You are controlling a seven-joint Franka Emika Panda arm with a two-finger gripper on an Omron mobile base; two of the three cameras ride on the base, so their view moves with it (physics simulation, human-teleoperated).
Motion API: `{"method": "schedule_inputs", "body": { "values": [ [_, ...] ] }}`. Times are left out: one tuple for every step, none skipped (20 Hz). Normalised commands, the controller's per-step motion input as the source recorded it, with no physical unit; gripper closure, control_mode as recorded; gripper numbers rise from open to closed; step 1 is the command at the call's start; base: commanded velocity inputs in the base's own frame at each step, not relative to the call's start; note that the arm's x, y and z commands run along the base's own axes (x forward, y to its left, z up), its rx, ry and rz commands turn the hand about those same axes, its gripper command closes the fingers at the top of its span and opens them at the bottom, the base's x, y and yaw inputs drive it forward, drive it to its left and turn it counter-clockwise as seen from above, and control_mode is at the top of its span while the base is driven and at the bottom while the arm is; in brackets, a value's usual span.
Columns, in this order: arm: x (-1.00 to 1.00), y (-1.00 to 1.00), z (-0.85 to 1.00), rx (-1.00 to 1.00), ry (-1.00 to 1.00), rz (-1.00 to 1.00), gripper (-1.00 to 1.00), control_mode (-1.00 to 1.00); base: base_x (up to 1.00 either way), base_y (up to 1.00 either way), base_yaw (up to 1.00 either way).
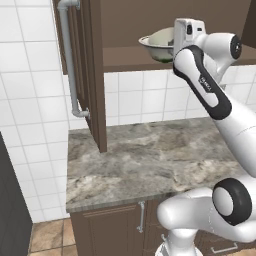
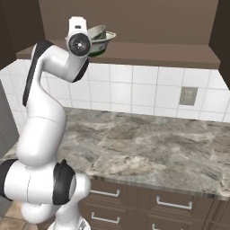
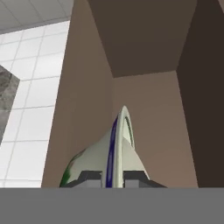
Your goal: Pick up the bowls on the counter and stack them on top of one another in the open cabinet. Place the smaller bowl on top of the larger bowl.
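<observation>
In the left base view the cabinet (image 1: 95,75) door with its pale bar handle (image 1: 68,55) stands open at left, above the bare marbled counter (image 1: 145,160). To its right the larger bowl (image 1: 157,44) sits tilted at the shelf's front edge (green underside showing). The pincer (image 3: 114,177) is clenched on its rim.

White square-tile backsplash (image 2: 134,92) behind — a grey outlet plate (image 2: 188,95) set in it on the right. Dark brown base drawers (image 2: 148,202) below with pale bar pulls. Terracotta floor tiles (image 1: 47,236) near left, beside a dark panel (left edge) (image 1: 12,210).
</observation>
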Motion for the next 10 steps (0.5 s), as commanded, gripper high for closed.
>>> {"method": "schedule_inputs", "body": {
  "values": [
    [0.31,0.03,-0.16,-0.11,-0.01,-0.01,1.00,-1.00,0.00,0.00,0.00],
    [0.30,0.03,-0.14,-0.10,-0.01,-0.02,1.00,-1.00,0.00,0.00,0.00],
    [0.31,0.00,-0.10,-0.09,0.00,-0.02,1.00,-1.00,0.00,0.00,0.00],
    [0.33,0.00,-0.06,-0.07,0.00,-0.03,1.00,-1.00,0.00,0.00,0.00],
    [0.36,0.00,0.00,-0.04,0.00,-0.03,1.00,-1.00,0.00,0.00,0.00],
    [0.39,0.00,0.00,-0.02,0.00,-0.03,1.00,-1.00,0.00,0.00,0.00],
    [0.40,0.00,0.00,0.00,0.00,-0.04,1.00,-1.00,0.00,0.00,0.00],
    [0.41,0.00,0.00,0.00,0.00,-0.05,1.00,-1.00,0.00,0.00,0.00],
    [0.42,0.00,0.00,0.00,0.00,-0.05,1.00,-1.00,0.00,0.00,0.00],
    [0.43,0.00,0.00,0.00,0.00,-0.05,1.00,-1.00,0.00,0.00,0.00]
  ]
}}
